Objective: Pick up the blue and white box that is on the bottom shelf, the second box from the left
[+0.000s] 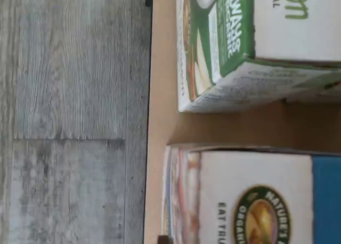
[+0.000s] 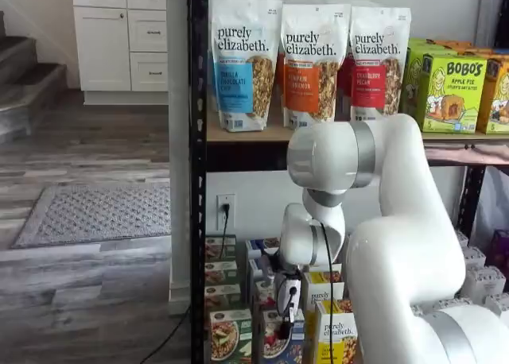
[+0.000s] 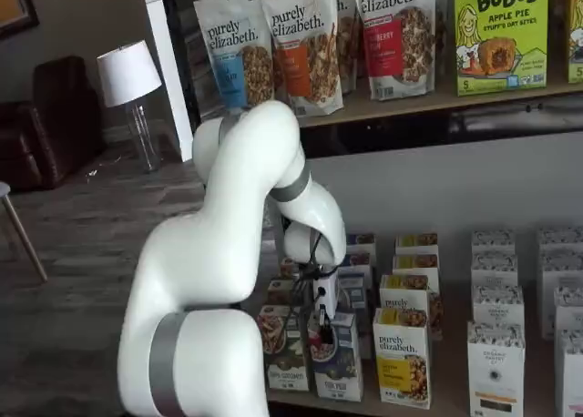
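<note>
The blue and white box (image 2: 277, 342) stands at the front of the bottom shelf (image 2: 253, 359), to the right of a green-fronted carton (image 2: 231, 337). In a shelf view the box (image 3: 339, 362) has its blue front towards the camera. My gripper (image 2: 284, 327) hangs straight down right in front of the box, and it also shows in a shelf view (image 3: 324, 330). Its black fingers show as one dark shape with no plain gap, so I cannot tell whether they are open. The wrist view shows the box's white and blue top (image 1: 256, 196) close below, beside the green carton (image 1: 234, 41).
A yellow "purely elizabeth" carton (image 3: 404, 358) stands right of the blue box, with rows of cartons behind. White cartons (image 3: 496, 362) stand further right. Granola pouches (image 2: 305, 62) fill the upper tier. The shelf's front edge (image 1: 152, 121) borders grey floor (image 1: 69, 116).
</note>
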